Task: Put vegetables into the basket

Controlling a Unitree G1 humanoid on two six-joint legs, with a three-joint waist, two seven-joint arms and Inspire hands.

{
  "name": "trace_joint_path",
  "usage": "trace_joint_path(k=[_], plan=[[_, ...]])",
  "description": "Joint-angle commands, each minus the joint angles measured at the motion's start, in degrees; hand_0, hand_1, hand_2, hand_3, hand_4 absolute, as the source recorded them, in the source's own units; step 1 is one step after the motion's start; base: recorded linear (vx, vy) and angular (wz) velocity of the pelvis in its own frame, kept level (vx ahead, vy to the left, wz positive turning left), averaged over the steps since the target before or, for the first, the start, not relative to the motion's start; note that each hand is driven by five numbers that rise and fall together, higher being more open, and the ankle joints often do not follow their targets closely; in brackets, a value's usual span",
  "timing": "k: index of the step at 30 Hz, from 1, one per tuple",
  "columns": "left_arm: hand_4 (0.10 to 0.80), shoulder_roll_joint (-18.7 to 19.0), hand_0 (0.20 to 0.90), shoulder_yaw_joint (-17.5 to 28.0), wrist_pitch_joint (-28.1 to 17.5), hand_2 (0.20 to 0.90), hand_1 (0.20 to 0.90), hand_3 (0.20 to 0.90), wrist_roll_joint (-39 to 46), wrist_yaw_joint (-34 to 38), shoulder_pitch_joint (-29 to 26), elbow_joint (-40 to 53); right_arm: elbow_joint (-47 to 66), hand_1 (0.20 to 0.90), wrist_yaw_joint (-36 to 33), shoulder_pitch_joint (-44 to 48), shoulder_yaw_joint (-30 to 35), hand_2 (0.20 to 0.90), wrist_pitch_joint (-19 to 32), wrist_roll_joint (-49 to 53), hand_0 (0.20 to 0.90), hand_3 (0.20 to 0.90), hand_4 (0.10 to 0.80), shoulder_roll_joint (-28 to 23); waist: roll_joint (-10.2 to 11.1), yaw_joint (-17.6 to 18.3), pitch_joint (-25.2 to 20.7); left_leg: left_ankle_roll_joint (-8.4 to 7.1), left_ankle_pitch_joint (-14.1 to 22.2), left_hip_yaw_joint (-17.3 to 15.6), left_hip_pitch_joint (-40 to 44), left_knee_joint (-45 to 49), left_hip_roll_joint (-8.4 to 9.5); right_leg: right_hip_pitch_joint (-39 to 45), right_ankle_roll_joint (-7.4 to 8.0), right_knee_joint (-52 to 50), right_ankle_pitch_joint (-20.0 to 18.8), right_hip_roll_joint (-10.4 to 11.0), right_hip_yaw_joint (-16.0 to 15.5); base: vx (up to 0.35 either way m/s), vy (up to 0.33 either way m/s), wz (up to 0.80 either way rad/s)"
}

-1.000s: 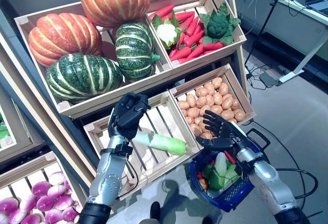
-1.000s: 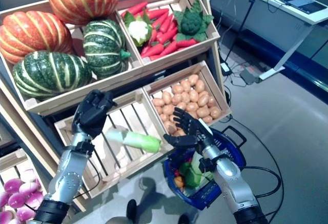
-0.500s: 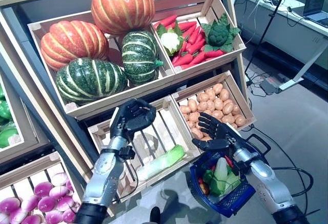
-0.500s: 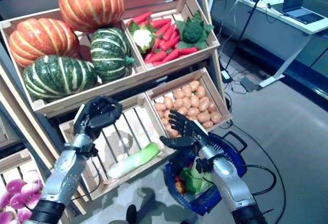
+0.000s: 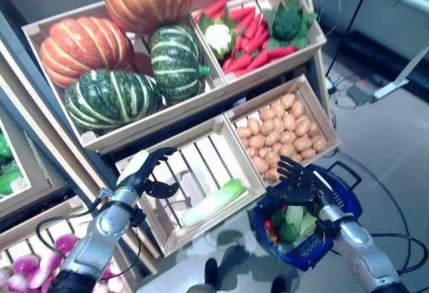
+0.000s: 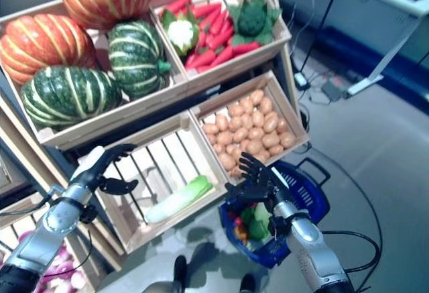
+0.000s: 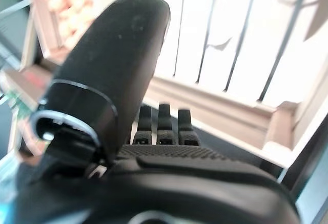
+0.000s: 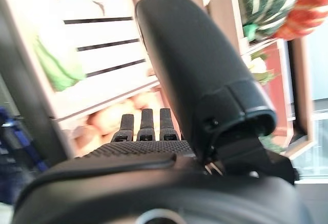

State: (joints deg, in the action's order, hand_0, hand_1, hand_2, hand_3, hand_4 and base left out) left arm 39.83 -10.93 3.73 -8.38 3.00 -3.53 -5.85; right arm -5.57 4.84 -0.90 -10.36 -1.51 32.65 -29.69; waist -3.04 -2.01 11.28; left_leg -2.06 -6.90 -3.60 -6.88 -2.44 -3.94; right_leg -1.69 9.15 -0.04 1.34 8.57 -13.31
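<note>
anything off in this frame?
Yes: the cabbage lies loose in the slatted crate, not in the basket. Both robot hands, left and right, are open and empty.

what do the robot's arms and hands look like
Both arms are silver-grey metal shells with dark bands at the wrist and elbow joints. Each ends in a matte black left hand or right hand with slim, segmented fingers. The back of the left hand wears a white cover. In the wrist views each palm has a ribbed, textured surface and a broad, rounded thumb.
</note>
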Motion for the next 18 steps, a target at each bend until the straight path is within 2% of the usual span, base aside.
trace_joint_path(k=[1, 7, 9, 14, 18], plan=[[0.8, 2.4, 0.9, 3.3, 1.5, 0.9, 0.9, 0.9, 0.7, 5.7, -6.8, -0.3, 5.9, 0.9, -2.7, 6.5, 0.9, 0.9, 9.4, 4.1, 0.9, 0.9, 0.8, -1.6, 2.3, 0.3, 5.0, -1.84, 6.3, 0.4, -1.8, 8.5, -0.56, -4.7, -2.71, -9.1, 2.0, 2.2, 1.5, -0.187, -0.092, -0.04], [0.8, -1.4, 0.9, -1.6, 3.3, 0.9, 0.9, 0.9, 7.5, 10.0, -11.1, -7.5, 4.2, 0.9, -3.5, 10.3, -0.7, 0.9, 11.3, 4.1, 0.9, 0.9, 0.8, -2.5, 2.6, 1.5, 10.3, -2.71, 7.1, 0.9, -8.6, 16.7, -1.65, -10.5, -4.53, -15.8, 3.8, 1.4, 2.7, -0.198, -0.067, -0.01], [0.8, -2.8, 0.9, -3.0, 2.5, 0.9, 0.9, 0.9, 9.6, 12.8, -12.8, -10.1, 4.2, 0.9, -4.1, 11.9, -1.6, 0.9, 11.6, 3.8, 0.9, 0.9, 0.8, -2.6, 2.9, 1.9, 11.8, -2.95, 7.6, 0.9, -11.1, 19.9, -1.99, -12.4, -5.11, -18.3, 4.6, 1.2, 3.2, -0.169, -0.013, 0.0], [0.8, -6.3, 0.9, -5.7, 0.9, 0.9, 0.9, 0.9, 11.3, 19.0, -18.1, -18.4, 2.7, 0.9, -5.6, 15.4, -3.4, 0.9, 12.2, 3.4, 0.9, 0.9, 0.8, -1.9, 3.8, 2.9, 14.6, -2.47, 10.1, 1.3, -16.6, 27.9, -2.3, -17.6, -6.31, -26.8, 7.5, 0.3, 5.0, -0.131, 0.015, 0.0], [0.8, -8.7, 0.9, -6.9, 0.0, 0.9, 0.9, 0.9, 11.3, 24.5, -23.0, -24.7, 1.4, 0.9, -5.6, 17.9, -4.0, 0.9, 12.8, 4.0, 0.9, 0.9, 0.8, -0.9, 4.5, 3.6, 16.4, -2.44, 12.1, 1.4, -20.4, 32.9, -2.38, -21.4, -6.63, -32.3, 9.2, 0.4, 6.0, -0.108, 0.033, -0.01]])
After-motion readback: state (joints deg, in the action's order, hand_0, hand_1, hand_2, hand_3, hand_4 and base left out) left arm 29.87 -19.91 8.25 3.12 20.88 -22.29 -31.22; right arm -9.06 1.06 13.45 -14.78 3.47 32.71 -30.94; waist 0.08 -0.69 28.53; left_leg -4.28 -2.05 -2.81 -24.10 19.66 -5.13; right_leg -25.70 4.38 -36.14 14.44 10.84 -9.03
